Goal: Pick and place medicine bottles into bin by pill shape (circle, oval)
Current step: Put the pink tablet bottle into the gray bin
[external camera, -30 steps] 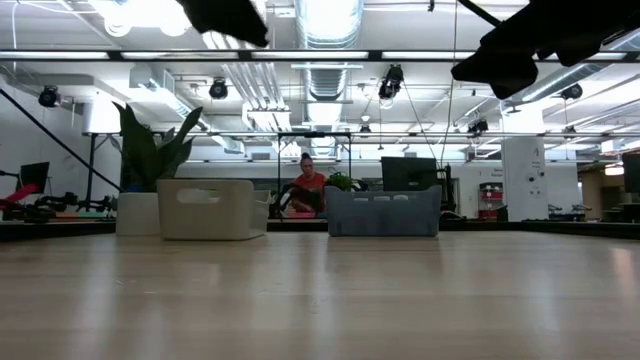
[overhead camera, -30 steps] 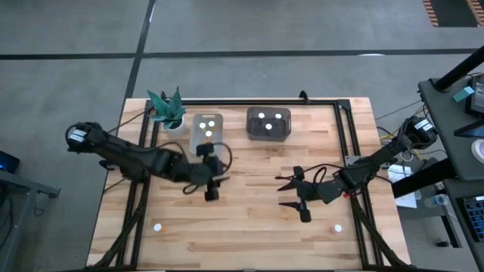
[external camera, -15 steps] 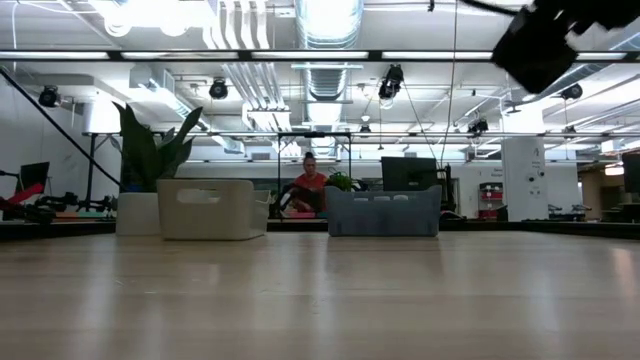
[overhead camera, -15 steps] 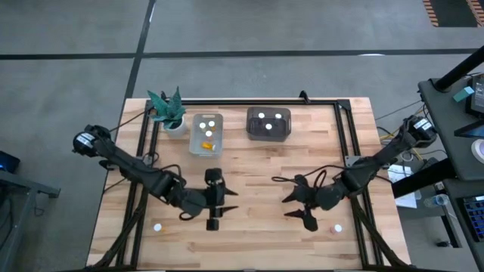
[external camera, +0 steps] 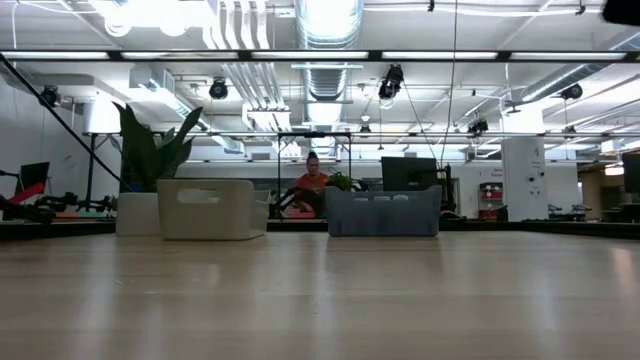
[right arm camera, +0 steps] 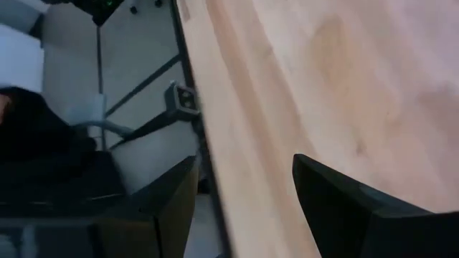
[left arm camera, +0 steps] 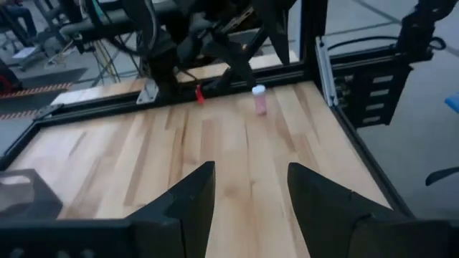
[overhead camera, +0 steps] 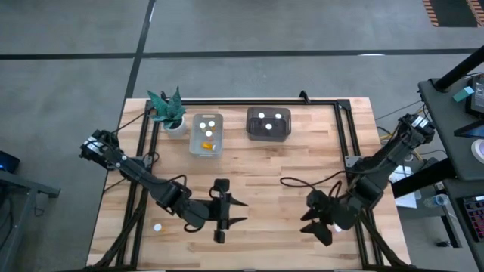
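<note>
Both end effectors show spread fingers on my feeds: the left end effector (overhead camera: 231, 211) over the tabletop's (overhead camera: 257, 162) near middle, the right end effector (overhead camera: 314, 224) beside a medicine bottle (overhead camera: 336, 227). Another bottle (overhead camera: 157, 227) stands near-left. Pale bin (overhead camera: 206, 134) and dark bin (overhead camera: 268, 124) sit far. Beyond, I see a person (external camera: 311, 184) under ceiling ducts.

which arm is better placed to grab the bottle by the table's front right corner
The right arm. In the high view the right gripper hangs open just beside that bottle, while the left gripper sits open near the table's front middle, closer to the other loose bottle at front left.
</note>
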Robot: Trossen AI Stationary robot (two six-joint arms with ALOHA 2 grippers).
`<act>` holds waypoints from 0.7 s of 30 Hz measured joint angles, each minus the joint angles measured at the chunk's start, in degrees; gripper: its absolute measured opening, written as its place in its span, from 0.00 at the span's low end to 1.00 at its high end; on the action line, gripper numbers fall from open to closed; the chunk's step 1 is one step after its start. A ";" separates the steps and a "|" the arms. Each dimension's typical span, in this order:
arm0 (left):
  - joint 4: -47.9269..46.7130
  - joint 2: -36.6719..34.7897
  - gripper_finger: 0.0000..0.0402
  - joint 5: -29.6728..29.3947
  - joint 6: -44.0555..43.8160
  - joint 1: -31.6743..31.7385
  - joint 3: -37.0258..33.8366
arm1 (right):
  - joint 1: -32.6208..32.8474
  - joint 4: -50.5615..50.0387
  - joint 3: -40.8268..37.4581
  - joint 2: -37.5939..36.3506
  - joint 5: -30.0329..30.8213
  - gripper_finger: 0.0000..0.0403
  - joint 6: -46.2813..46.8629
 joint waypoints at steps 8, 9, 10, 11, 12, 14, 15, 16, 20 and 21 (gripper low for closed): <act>0.52 -0.81 0.40 -1.81 -0.07 -0.05 0.00 | 3.68 -15.41 7.68 5.32 -7.56 0.54 17.39; 0.43 -0.81 0.40 -1.83 -0.11 -0.07 0.00 | 4.00 -18.66 8.93 6.54 -9.38 0.54 19.11; 0.38 -0.81 0.40 -1.81 -0.13 -0.07 0.00 | 4.32 -21.97 10.20 7.80 -11.43 0.54 20.75; 0.38 -0.81 0.40 -1.81 -0.17 -0.07 0.00 | 4.65 -25.01 11.38 9.13 -13.17 0.54 22.19; 0.50 -0.81 0.40 -1.81 -0.43 -0.07 0.00 | 5.00 -27.94 12.54 10.46 -15.05 0.54 23.41; 0.57 -0.81 0.40 -1.83 -1.50 -0.07 0.00 | 5.67 -32.20 14.43 13.01 -18.54 0.54 24.87; 0.63 -0.81 0.40 -1.83 -1.65 -0.07 0.00 | 6.04 -33.40 15.13 14.24 -20.06 0.54 25.14; 0.80 -0.81 0.40 -1.83 -1.66 -0.07 0.00 | 6.44 -34.10 15.62 15.25 -21.34 0.54 25.24; 1.01 -0.81 0.40 -1.85 -1.65 -0.20 0.00 | 8.22 -34.77 15.33 17.57 -23.87 0.54 25.37; 0.94 -0.81 0.40 -1.85 -1.63 -0.20 0.00 | 8.56 -34.86 14.74 17.61 -23.92 0.54 25.88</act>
